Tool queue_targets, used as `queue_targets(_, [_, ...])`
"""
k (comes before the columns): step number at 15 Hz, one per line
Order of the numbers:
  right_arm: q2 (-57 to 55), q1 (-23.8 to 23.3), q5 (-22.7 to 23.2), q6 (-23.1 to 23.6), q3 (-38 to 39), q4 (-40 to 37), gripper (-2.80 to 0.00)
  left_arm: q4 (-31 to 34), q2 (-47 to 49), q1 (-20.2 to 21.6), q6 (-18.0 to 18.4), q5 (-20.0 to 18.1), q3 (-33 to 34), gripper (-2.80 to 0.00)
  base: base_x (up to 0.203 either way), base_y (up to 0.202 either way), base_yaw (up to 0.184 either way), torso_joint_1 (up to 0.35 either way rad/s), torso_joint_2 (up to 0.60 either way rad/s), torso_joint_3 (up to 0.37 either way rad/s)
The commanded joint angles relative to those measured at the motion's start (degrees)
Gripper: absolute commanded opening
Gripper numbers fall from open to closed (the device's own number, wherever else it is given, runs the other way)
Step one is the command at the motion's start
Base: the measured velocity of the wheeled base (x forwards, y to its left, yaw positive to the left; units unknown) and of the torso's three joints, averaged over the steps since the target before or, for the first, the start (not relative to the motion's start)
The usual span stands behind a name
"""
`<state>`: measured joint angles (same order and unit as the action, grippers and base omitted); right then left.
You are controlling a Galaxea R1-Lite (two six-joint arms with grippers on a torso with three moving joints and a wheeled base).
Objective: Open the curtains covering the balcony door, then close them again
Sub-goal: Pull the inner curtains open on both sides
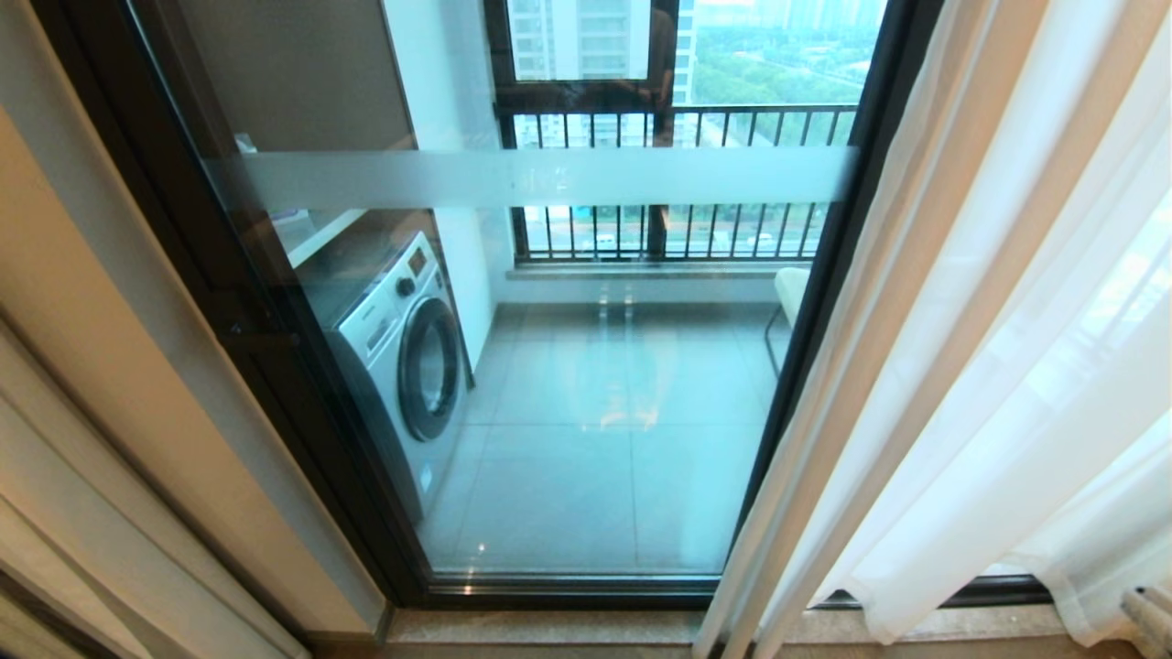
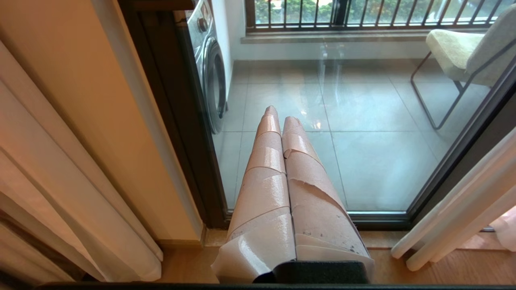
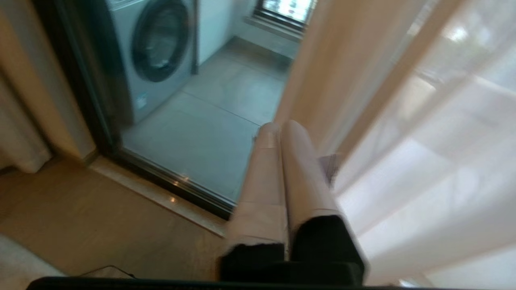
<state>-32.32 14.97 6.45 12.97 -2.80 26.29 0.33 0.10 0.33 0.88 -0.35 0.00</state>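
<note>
The balcony door [image 1: 586,394] is a glass panel in a dark frame with a frosted band across it. It stands uncovered in the middle. One sheer white curtain [image 1: 989,320] hangs bunched to its right, another [image 1: 55,476] at the far left. My right gripper [image 3: 278,128], its fingers wrapped in pale tape, is shut on nothing. It sits in front of the right curtain, and I cannot tell if it touches the fabric. Its fingertips [image 1: 1149,615] peek into the head view's lower right corner. My left gripper [image 2: 281,113] is shut and empty, low in front of the glass.
Behind the glass are a washing machine [image 1: 412,357] on the left, a chair [image 2: 455,48] on the right and a black railing [image 1: 678,137] at the back. A stone sill [image 1: 549,627] runs under the door frame, with wooden floor [image 3: 80,217] before it.
</note>
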Motion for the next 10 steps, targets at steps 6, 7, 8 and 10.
queue_targets(6, [-22.1,9.2,4.8,-1.4,-10.6,6.5,0.00,0.0,0.0,0.0,0.0,0.0,0.0,-2.80,0.000,0.000,0.000,0.000,0.00,0.000])
queue_targets(7, [-24.8,9.0,4.9,-1.4,-11.7,7.5,0.00,0.0,0.0,0.0,0.0,0.0,0.0,-2.80,0.000,0.000,0.000,0.000,0.00,0.000])
queue_targets(8, [-27.1,8.7,4.8,-1.4,-13.1,8.7,0.00,0.0,0.0,0.0,0.0,0.0,0.0,-2.80,0.000,0.000,0.000,0.000,0.00,0.000])
queue_targets(10, [-31.0,7.7,4.4,-1.3,-15.9,10.6,0.00,0.0,0.0,0.0,0.0,0.0,0.0,-2.80,0.000,0.000,0.000,0.000,0.00,0.000])
